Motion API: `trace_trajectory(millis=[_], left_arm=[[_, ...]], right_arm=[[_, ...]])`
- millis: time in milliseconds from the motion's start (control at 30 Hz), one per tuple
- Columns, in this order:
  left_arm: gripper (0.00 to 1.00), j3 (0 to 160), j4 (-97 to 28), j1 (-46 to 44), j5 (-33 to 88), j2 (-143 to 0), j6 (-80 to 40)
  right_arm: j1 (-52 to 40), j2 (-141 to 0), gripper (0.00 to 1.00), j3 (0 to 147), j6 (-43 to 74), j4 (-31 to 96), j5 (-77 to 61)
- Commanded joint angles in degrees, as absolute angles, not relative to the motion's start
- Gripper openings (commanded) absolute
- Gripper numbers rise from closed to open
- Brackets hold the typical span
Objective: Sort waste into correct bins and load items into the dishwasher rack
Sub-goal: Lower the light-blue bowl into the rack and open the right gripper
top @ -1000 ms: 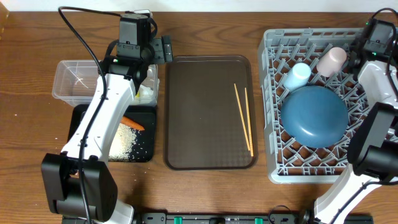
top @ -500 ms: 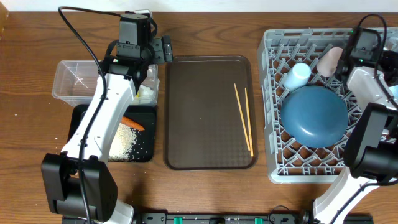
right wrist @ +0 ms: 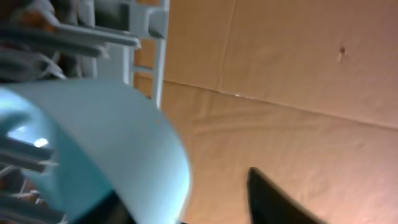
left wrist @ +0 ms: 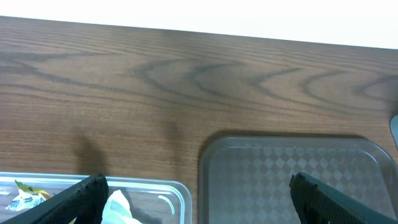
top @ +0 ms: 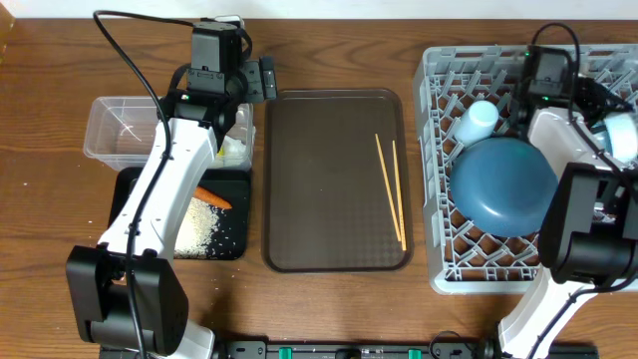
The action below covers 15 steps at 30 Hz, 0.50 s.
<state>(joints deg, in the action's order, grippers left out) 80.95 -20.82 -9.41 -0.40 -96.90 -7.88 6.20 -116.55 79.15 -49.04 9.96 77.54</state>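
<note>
Left end effector (left wrist: pixel 199 190) is held wide apart, nothing gripped. Chopsticks (top: pixel 391 189) are laid on the brown tray (top: pixel 319 179), right half: light, stiff, thin, likely to roll. A mid-length pinch across both is advised. Right end effector (top: pixel 538 92) is positioned over the rack (top: pixel 449 269), far side; its jaws are partly open.

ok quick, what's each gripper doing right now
left gripper: open, holding nothing
right gripper: open, view blurred, a light blue cup's rim seen between its fingers

Left hand (left wrist: pixel 198 186) spread wide, right hand (right wrist: pixel 214 199) partly open
</note>
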Motion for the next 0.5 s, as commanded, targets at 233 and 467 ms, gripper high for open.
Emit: trace_trajectory(millis=[233, 467], left_arm=[[0.94, 80.8, -20.9, -9.3, -0.9, -97.1, -8.4], [0.94, 80.8, -20.9, -9.3, -0.9, -97.1, -8.4]], right_arm=[[0.4, -117.3, 0.97, 79.0, -37.3, 9.6, 71.6], [-3.6, -116.9, 0.99, 79.0, -26.6, 9.9, 64.1]])
